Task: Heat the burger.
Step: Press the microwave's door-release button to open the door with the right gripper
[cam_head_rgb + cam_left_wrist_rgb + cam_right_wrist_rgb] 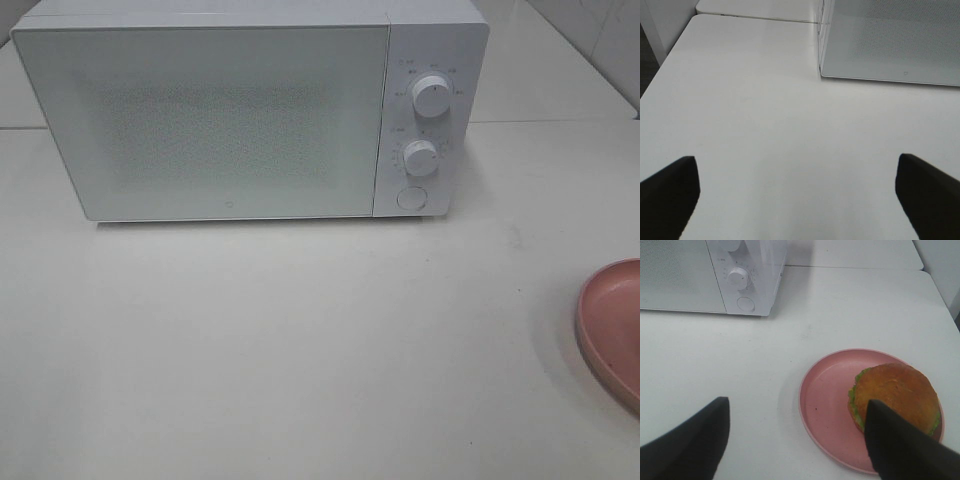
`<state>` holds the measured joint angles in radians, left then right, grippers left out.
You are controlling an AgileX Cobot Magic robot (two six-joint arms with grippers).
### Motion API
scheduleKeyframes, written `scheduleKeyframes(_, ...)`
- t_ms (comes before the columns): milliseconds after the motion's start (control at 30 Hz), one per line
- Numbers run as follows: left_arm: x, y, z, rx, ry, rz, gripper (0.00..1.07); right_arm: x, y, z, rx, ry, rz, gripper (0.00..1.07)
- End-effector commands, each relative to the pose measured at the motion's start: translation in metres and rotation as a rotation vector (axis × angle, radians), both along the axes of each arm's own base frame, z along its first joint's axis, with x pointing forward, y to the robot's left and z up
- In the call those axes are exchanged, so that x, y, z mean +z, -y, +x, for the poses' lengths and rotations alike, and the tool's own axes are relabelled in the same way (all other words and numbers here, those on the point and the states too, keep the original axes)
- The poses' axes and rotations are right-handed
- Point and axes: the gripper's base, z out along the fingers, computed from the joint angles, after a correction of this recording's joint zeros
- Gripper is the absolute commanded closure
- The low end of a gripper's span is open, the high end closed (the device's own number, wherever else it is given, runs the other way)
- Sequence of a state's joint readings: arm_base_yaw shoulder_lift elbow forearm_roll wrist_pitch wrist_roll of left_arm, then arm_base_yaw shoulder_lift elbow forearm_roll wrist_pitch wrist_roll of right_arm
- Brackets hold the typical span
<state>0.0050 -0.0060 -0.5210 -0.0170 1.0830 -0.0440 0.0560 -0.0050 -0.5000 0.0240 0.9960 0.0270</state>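
Exterior high view
Microwave (200, 120): stood at the back of the table (300, 350), door shut.
Controls: upper knob (431, 95), lower knob (421, 157) and round button (411, 198), stacked on the microwave's right panel.
Plate (612, 330): pink, lay in front of the microwave and off to its right, well apart from it, cut by the frame edge.
Burger: not seen here.

Left wrist view
Left gripper (797, 170): spread wide, held nothing, hung over bare table in front of the microwave's left corner.
Microwave door: shut.

Right wrist view
Right gripper (797, 407): part open, held nothing; one finger covered the burger's near edge.
Burger (895, 390): sat on the plate, on the side away from the microwave; golden bun on top, green lettuce at the rim.
Plate: lay flat on the table, well apart from the microwave's control panel.
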Motion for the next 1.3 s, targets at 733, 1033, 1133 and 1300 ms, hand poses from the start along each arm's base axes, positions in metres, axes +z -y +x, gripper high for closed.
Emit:
scheduleKeyframes(733, 0.000, 0.001, -0.003, -0.007, 0.033, -0.010, 0.04, 0.010, 0.000, -0.003, -0.005, 0.087, 0.002, 0.32)
scheduleKeyframes(1033, 0.000, 0.001, -0.003, -0.007, 0.033, -0.010, 0.04, 0.018, -0.001, 0.027, -0.009, 0.103, 0.004, 0.32)
scheduleKeyframes(1133, 0.000, 0.001, -0.003, -0.007, 0.033, -0.010, 0.04, 0.018, -0.001, 0.030, -0.009, 0.104, 0.005, 0.32)
scheduleKeyframes(1300, 0.000, 0.001, -0.003, -0.007, 0.033, -0.010, 0.04, 0.014, -0.002, 0.055, -0.013, 0.123, 0.007, 0.32)
